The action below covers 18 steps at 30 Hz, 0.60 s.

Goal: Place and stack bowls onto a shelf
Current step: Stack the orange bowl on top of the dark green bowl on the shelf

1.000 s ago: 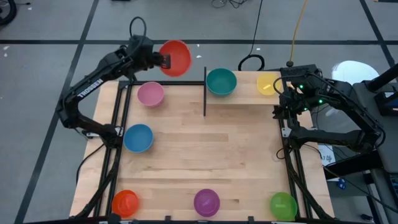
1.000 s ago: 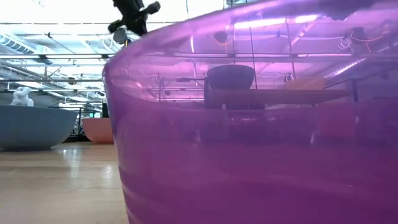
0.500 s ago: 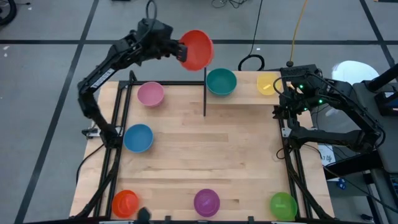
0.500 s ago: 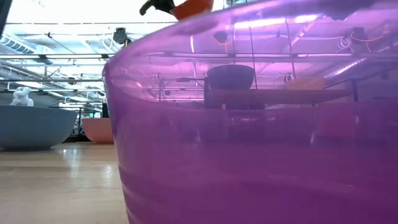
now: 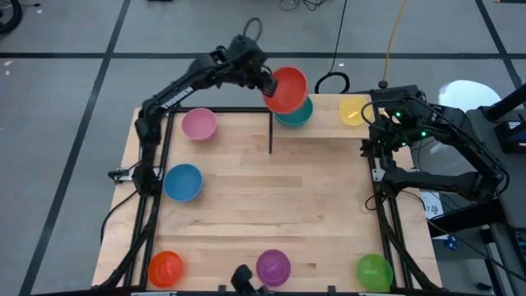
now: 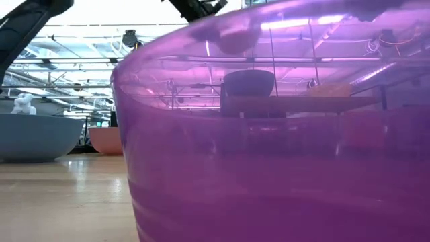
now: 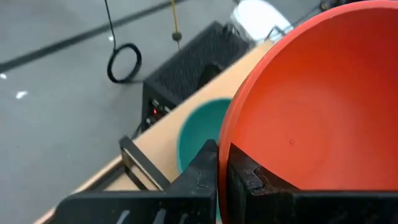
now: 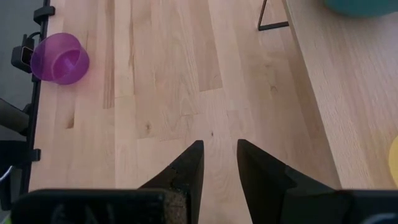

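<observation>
We list the desk [image 5: 263,214] as pale wood in jointed strips, smooth with a low sheen. The shelf [image 5: 329,127] shows the same light wood on thin matt black metal posts. We record the red bowl [image 5: 286,89] as smooth opaque plastic, faintly glossy; the purple bowl [image 5: 273,267] as translucent, shiny plastic. The left hand [image 7: 222,180] looks matt black plastic.

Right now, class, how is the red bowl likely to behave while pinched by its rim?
The red bowl probably stays stiff: the left pincer holds it by the rim alone, undeformed. It seems light, hanging from one edge above the teal bowl. Smooth plastic might slip.
</observation>
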{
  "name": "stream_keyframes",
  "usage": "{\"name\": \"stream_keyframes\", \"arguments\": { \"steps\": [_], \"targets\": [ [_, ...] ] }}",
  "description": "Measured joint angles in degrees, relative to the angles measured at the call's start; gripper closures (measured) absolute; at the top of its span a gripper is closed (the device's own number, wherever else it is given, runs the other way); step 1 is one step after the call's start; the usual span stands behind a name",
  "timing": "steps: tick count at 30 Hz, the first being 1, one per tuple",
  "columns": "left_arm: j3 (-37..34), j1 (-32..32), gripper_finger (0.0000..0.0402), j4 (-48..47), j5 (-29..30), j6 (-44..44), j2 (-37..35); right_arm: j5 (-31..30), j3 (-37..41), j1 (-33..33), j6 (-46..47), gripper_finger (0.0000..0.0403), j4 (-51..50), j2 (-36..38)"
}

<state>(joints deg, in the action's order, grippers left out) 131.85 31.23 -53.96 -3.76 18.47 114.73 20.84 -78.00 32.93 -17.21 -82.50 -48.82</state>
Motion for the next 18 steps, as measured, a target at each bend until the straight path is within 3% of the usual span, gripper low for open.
{"name": "stream_keyframes", "arguments": {
  "steps": [18],
  "targets": [
    [0.0, 0.5, 0.0397, -0.2, -1.1, -0.8, 4.9, 0.0, 0.0, 0.0, 0.0, 0.0314, 0.0, 0.0]
  ]
}}
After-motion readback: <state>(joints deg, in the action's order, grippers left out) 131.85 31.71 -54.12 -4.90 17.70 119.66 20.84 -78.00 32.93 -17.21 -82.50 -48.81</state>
